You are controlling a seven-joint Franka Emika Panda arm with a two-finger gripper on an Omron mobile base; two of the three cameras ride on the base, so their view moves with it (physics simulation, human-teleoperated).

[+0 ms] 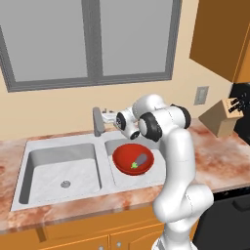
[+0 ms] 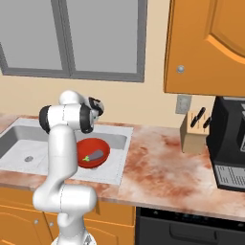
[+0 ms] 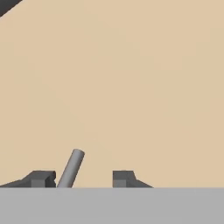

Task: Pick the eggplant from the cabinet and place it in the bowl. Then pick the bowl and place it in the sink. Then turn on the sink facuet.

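The red bowl [image 1: 120, 153] [image 2: 99, 143] rests in the right basin of the grey sink [image 1: 58, 168] [image 2: 19, 148]. The eggplant [image 1: 141, 159] [image 2: 97, 155] lies inside it, green tip toward the front. My gripper [image 1: 111, 117] [image 3: 84, 178] is up at the sink faucet [image 1: 98, 122] behind the basins and points at the beige wall. In the hand view its jaws stand apart, and the faucet's grey lever [image 3: 72, 167] rises between them, close to the left fingertip [image 3: 43, 178]. The cabinet is in view at the upper right.
A wooden knife block [image 1: 222, 117] [image 2: 195, 131] and a black machine [image 2: 229, 143] stand on the marbled counter [image 2: 158, 162] to the right. An orange cupboard with a panelled door [image 2: 210, 43] hangs above them. A window [image 1: 93, 39] fills the wall behind the sink.
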